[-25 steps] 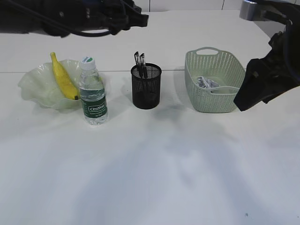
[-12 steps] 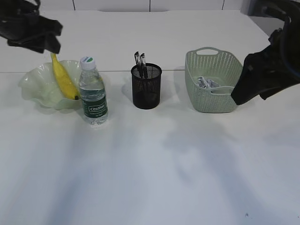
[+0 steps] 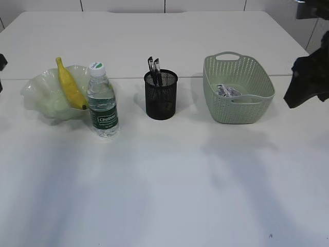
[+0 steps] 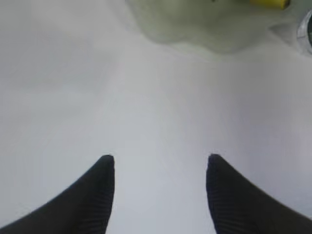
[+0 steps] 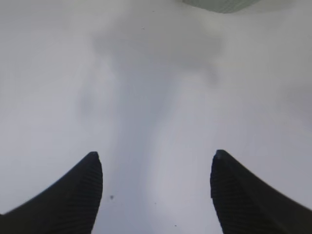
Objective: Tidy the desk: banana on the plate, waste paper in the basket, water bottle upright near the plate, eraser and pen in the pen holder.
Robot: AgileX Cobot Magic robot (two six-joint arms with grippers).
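Two grippers spread wide over the desk (image 3: 164, 180), each holding nothing.

The exterior view shows the banana (image 3: 69, 87) lying in the plate (image 3: 36, 95), the water bottle (image 3: 102, 100) upright just beside it at 4 o'clock, the pens in the pen holder (image 3: 160, 95), and the waste paper (image 3: 226, 91) inside the basket (image 3: 236, 88). The left gripper (image 4: 160, 165) sees the plate's rim at 12 o'clock; the right gripper (image 5: 156, 163) sees the basket's edge at 1 o'clock; bare white desk lies between.

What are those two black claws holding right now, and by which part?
Nothing. The left gripper and right gripper are both open, with only the bare desk between their fingers.
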